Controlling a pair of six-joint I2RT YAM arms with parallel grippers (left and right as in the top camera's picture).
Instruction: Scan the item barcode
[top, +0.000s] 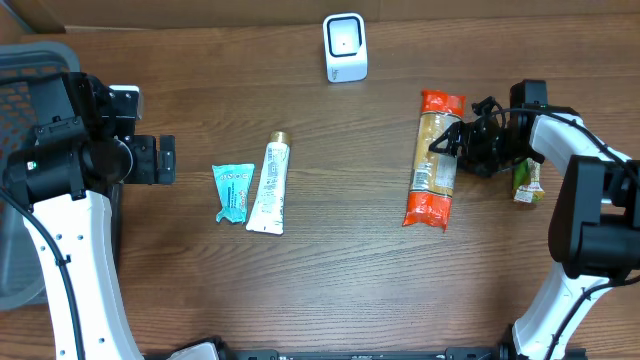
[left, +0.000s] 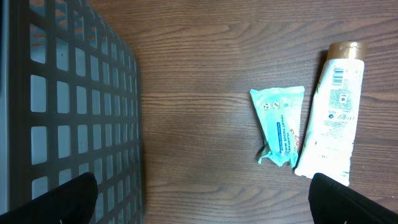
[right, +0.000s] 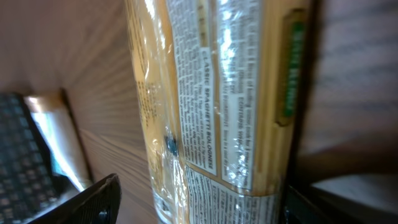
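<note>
Spaghetti packet between right gripper fingers

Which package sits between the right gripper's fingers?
The spaghetti pack, orange-ended, right of centre; the teal packet and white tube lie well to the left.

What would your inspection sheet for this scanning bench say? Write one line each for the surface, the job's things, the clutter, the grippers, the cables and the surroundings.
Surface: brown wooden table, no spills seen.
Job's things: white scanner at the far edge; pasta packet lying flat on the right; green packet beside the right arm; tube and teal pouch side by side, left of centre.
Clutter: nothing seen.
Grippers: left gripper open, empty, left of the teal pouch; right gripper open, its jaws either side of the pasta packet.
Cables: thin black cable along the left arm.
Surroundings: grey basket at the table's left edge.
</note>
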